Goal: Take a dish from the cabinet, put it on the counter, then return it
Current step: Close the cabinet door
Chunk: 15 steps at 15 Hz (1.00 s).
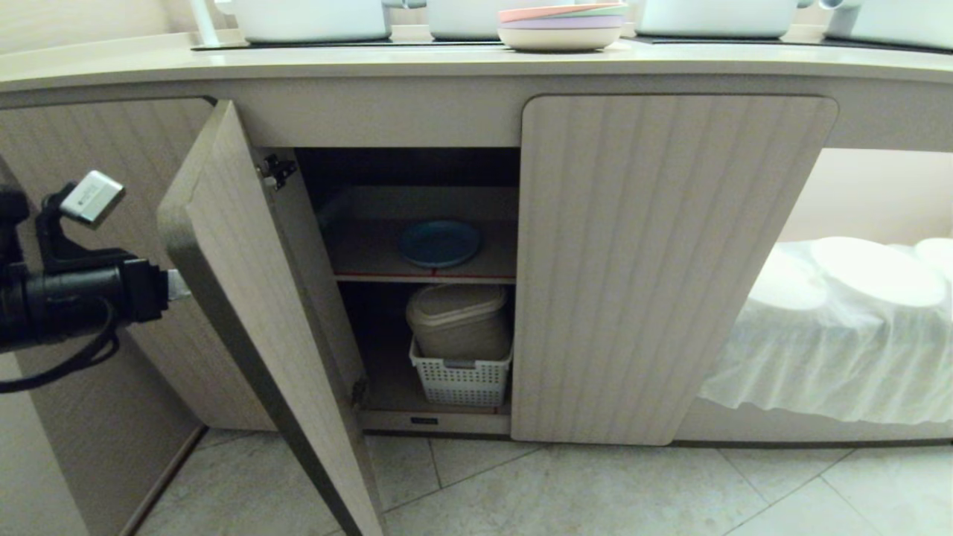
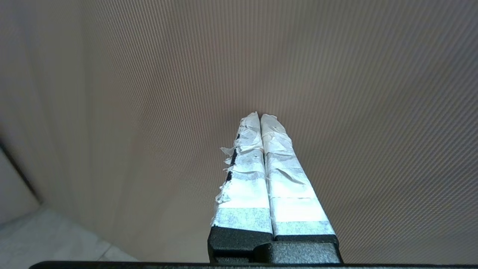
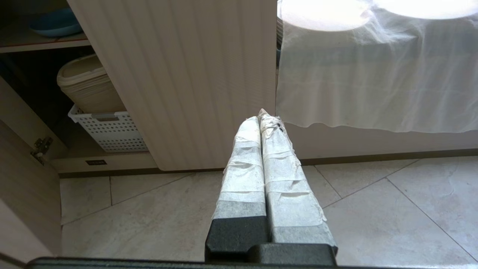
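The left gripper (image 2: pixel 260 116) has its taped fingers pressed together on nothing, their tips close against the ribbed outer face of the open door (image 1: pixel 246 298); in the head view its black wrist reaches that door from the left side, at the door's outer edge, and whether the tips actually touch the door cannot be told. The door stands swung out from the cabinet (image 1: pixel 670 268) on metal hinges (image 1: pixel 277 171), leaving the left half of the cabinet open, while the cabinet's right door is shut. Inside the cabinet, the dish (image 1: pixel 440 243), a light-blue plate, lies flat on the red-edged inner shelf (image 1: pixel 424 278). Below that shelf a beige lidded container (image 1: pixel 458 320) sits in a white perforated basket (image 1: pixel 461 381) on the cabinet floor. Above the cabinet runs the counter (image 1: pixel 476 63), which carries a stack of pastel plates (image 1: pixel 562 26) and white pots. To the right of the cabinet a white cloth (image 1: pixel 834 350) hangs over pale round items. The right gripper (image 3: pixel 263 117) also has its taped fingers closed together and empty; it hangs low over the tiled floor (image 3: pixel 373 209) in front of the cabinet's shut right door.
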Motion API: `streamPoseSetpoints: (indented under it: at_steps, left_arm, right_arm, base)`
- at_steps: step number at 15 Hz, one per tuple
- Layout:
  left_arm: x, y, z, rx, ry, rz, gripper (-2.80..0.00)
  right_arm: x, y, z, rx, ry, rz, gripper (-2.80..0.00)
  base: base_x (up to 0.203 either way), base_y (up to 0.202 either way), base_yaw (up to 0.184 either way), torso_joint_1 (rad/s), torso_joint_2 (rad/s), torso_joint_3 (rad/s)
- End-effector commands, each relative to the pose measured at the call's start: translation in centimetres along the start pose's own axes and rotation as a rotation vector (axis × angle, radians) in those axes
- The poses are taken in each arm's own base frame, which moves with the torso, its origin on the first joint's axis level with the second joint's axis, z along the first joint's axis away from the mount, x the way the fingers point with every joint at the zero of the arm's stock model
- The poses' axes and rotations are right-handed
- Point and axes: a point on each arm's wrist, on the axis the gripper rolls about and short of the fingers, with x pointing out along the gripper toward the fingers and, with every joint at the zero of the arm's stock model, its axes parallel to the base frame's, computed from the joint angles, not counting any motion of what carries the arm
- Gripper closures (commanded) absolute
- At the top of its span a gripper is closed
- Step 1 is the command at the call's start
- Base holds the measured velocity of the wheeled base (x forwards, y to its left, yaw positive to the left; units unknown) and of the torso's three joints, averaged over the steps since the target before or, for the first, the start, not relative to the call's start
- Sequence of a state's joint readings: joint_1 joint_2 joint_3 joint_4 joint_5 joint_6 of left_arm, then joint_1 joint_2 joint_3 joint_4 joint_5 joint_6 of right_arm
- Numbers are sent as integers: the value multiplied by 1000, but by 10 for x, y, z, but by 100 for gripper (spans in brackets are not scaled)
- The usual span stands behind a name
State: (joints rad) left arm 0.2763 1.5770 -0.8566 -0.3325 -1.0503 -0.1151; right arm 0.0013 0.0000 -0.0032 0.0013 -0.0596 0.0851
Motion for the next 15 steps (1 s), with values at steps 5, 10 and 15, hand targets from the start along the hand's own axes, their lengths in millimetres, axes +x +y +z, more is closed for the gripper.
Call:
streamPoseSetpoints:
  at_steps: [5,10,15]
  left_arm:
    - [15,6,5,2,-12,-28,0]
    - [32,-4,-1,7,15,-30,0]
    - [55,-15,-4,35,34,-44,0]
  right_arm:
    - [0,0,0,1,0,0,0]
    - [0,0,0,1,-1,0,0]
    - [0,0,0,1,-1,0,0]
  base:
    - [0,0,0,0,0,0]
    - [0,0,0,0,0,0]
    - [0,0,0,0,0,0]
